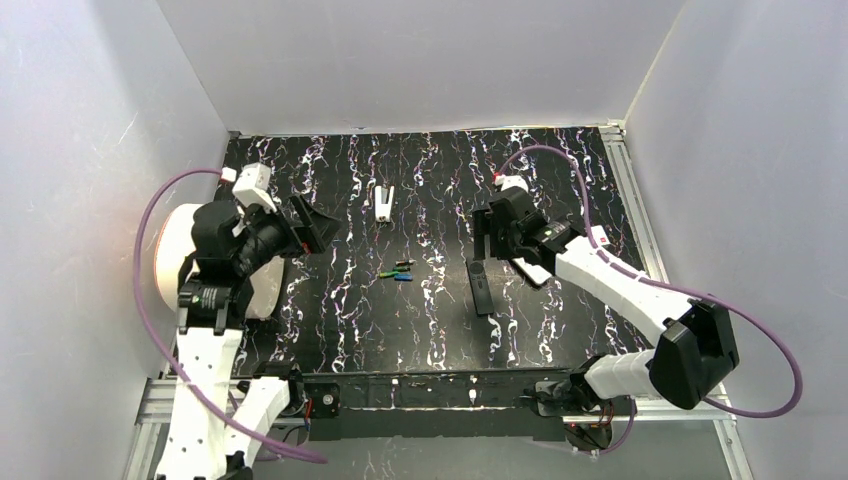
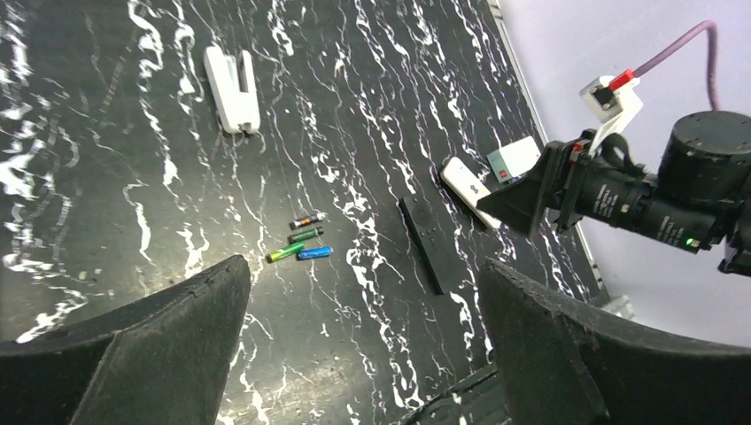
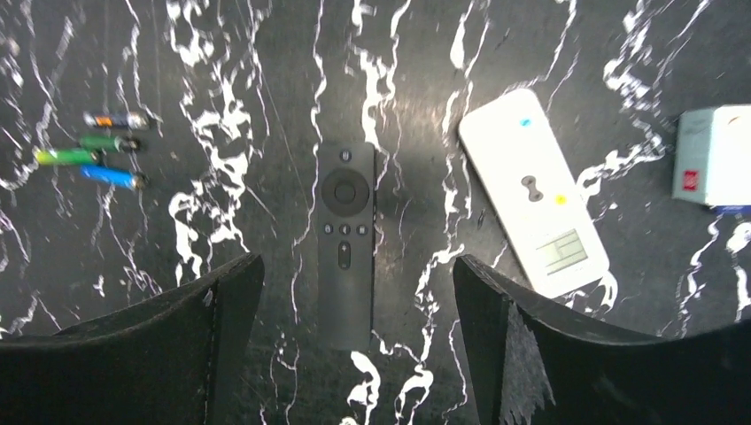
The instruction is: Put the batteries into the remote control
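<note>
Several tiny batteries lie close together mid-table: one green, one blue, one dark and one with an orange band. They also show in the right wrist view. A slim black remote lies face up to their right, buttons visible, and shows in the left wrist view. My right gripper hangs open above it, holding nothing. My left gripper is open and empty, raised at the table's left and facing the batteries.
A white remote lies right of the black one, partly under my right arm. A small white box with a red label sits beyond it. A white slotted piece lies at the back. A white round object stands behind my left arm.
</note>
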Robot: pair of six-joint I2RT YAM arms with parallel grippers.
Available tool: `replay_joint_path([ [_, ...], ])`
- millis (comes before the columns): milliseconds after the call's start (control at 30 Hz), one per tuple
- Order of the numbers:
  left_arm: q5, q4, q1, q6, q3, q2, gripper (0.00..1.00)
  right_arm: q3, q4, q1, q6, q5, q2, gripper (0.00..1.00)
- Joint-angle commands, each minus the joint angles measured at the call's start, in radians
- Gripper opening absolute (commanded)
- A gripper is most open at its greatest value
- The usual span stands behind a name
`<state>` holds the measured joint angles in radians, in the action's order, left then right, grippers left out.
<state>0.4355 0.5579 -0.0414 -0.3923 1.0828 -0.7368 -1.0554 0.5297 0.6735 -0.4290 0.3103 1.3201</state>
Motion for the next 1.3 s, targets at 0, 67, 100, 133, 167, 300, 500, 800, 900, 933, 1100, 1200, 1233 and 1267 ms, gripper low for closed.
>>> replay_joint_path([
  [0, 0.144, -0.159, 0.003, -0.07, -0.088, -0.025, 0.99, 0.055, 0.004, 0.036, -0.021, -0.045, 0.038, 0.88],
  [67, 0.164, -0.21, 0.003, -0.118, -0.117, -0.037, 0.98, 0.056, 0.023, 0.066, -0.034, 0.003, 0.075, 0.92],
  [100, 0.174, -0.223, 0.004, -0.13, -0.126, -0.044, 0.99, 0.059, 0.024, 0.078, -0.036, 0.011, 0.094, 0.93],
  [133, 0.176, -0.233, 0.004, -0.138, -0.135, -0.05, 0.98, 0.064, 0.02, 0.086, -0.035, 0.014, 0.109, 0.94],
  [167, 0.171, -0.241, 0.003, -0.145, -0.14, -0.052, 0.98, 0.072, 0.01, 0.095, -0.036, 0.014, 0.124, 0.94],
  [300, 0.172, -0.259, 0.002, -0.165, -0.17, -0.04, 0.99, 0.109, -0.031, 0.112, -0.058, -0.017, 0.171, 0.93],
  [500, 0.189, -0.263, 0.003, -0.189, -0.216, 0.004, 0.99, 0.12, -0.069, 0.115, -0.088, -0.056, 0.235, 0.79],
  [800, 0.32, -0.315, -0.012, -0.233, -0.274, 0.018, 0.98, 0.181, -0.066, 0.129, -0.13, -0.023, 0.246, 0.73],
  [900, 0.309, -0.316, -0.021, -0.237, -0.283, 0.019, 0.98, 0.199, -0.064, 0.133, -0.14, -0.018, 0.248, 0.64],
  [933, 0.309, -0.316, -0.025, -0.239, -0.284, 0.017, 0.98, 0.2, -0.061, 0.138, -0.141, -0.014, 0.256, 0.62],
  [1100, 0.294, -0.325, -0.06, -0.245, -0.303, 0.008, 0.99, 0.218, -0.076, 0.157, -0.145, -0.013, 0.283, 0.48],
  [1200, 0.298, -0.338, -0.081, -0.26, -0.323, -0.009, 0.98, 0.219, -0.094, 0.159, -0.146, -0.025, 0.273, 0.32],
  [1233, 0.296, -0.338, -0.091, -0.261, -0.325, -0.018, 0.98, 0.215, -0.099, 0.159, -0.148, -0.024, 0.264, 0.29],
  [1267, 0.294, -0.338, -0.1, -0.261, -0.326, -0.026, 0.99, 0.209, -0.105, 0.158, -0.15, -0.025, 0.25, 0.28],
])
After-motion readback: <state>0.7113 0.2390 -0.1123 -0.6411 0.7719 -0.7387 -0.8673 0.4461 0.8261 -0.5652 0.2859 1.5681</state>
